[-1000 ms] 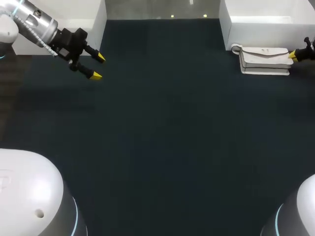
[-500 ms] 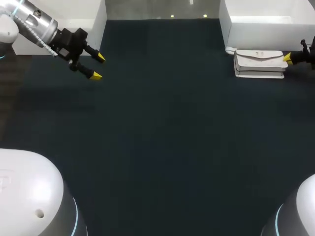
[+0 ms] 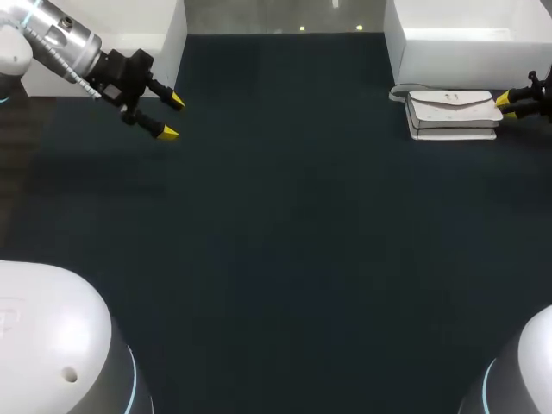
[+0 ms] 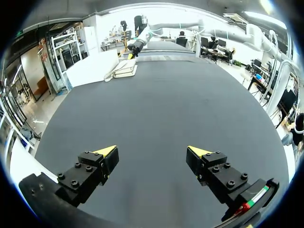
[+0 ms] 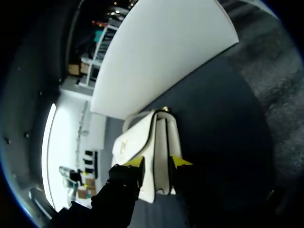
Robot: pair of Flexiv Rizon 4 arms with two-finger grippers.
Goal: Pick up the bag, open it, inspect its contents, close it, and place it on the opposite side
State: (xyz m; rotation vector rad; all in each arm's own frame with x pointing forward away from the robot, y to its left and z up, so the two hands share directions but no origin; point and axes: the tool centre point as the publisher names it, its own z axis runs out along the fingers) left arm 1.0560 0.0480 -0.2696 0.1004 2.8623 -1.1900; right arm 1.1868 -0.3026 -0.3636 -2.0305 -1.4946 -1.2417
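The white bag (image 3: 453,110) lies flat on the dark table at the far right, close to a white box. My right gripper (image 3: 507,105) is at the bag's right end, its yellow tips a little apart. In the right wrist view the bag (image 5: 147,142) has its end between the fingers of the right gripper (image 5: 156,162), which stands open. My left gripper (image 3: 171,117) hovers wide open over the far left of the table and holds nothing. In the left wrist view the left gripper (image 4: 152,152) looks across the table at the distant bag (image 4: 126,69).
A white box (image 3: 457,39) stands at the back right, just behind the bag, and another white box (image 3: 147,34) at the back left. The dark tabletop (image 3: 285,241) stretches between the two arms.
The bag has slid to the left along the white box with my right gripper following. The right fingers, together before, now stand apart. The left arm has kept still.
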